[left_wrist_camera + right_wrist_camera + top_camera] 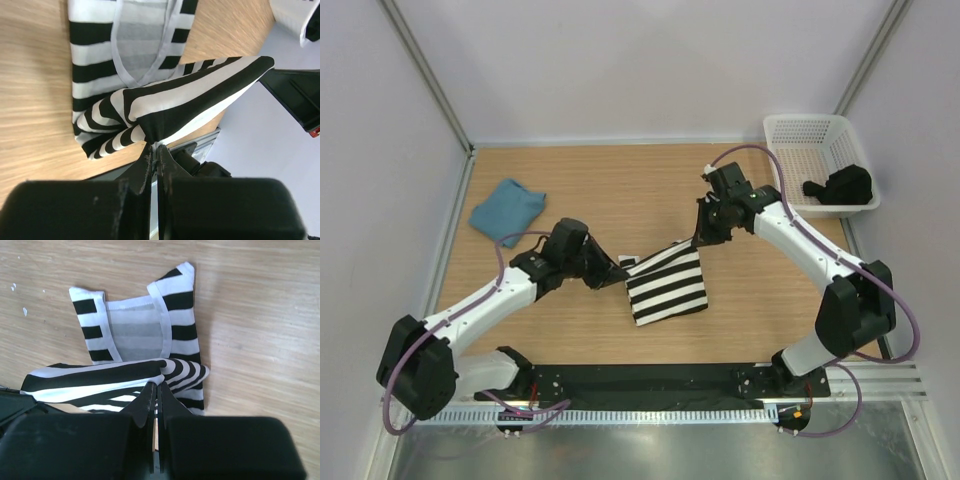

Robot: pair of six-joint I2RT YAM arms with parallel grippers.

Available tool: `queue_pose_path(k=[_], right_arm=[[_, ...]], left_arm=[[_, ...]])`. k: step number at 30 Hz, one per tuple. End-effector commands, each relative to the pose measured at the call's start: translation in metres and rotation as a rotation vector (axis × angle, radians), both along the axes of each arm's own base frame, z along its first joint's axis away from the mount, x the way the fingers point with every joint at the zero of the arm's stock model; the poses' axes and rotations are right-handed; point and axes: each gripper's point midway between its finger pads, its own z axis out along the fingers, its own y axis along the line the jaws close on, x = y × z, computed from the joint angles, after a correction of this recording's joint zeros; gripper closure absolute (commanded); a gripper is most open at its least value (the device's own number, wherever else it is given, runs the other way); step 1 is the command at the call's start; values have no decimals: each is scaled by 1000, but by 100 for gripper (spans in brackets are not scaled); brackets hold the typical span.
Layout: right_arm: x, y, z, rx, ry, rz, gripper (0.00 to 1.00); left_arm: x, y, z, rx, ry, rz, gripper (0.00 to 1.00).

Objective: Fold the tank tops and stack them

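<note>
A wooden table is seen from above, with both arms bolted at its near edge. The left arm is stretched toward the table's middle, and the right arm is bent inward from the right edge.

A white mesh basket is set at the far right corner. A dark item is held inside it, against its right wall; what it is cannot be told.

The striped tank top is spread near the middle of the table, somewhat closer to the near edge. Its lower part is laid flat on the wood, while one edge is raised off the table and drawn into a taut fold between the two grippers. In the wrist views the neckline and straps are seen lying flat on the wood beyond the raised fold.

The teal tank top is left in a small folded heap near the left edge, toward the far left corner, well apart from the striped one.

The left gripper is closed, with one end of the striped fold pinched between its pressed-together fingers. The right gripper is likewise closed, and the other end of the fold is pinched at its tips.
</note>
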Motion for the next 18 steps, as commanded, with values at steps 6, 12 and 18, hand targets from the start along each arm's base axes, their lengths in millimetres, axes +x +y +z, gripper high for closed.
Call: queue_pose_path(k=[6, 12, 18], right_arm=[[63, 5, 6, 37, -110, -42, 99], [84, 9, -6, 46, -94, -62, 99], [96, 9, -22, 39, -74, -81, 99]], left_arm=[[33, 8, -7, -8, -15, -1, 100], [59, 10, -25, -9, 21, -9, 100], [81, -1, -40, -39, 48, -55, 100]])
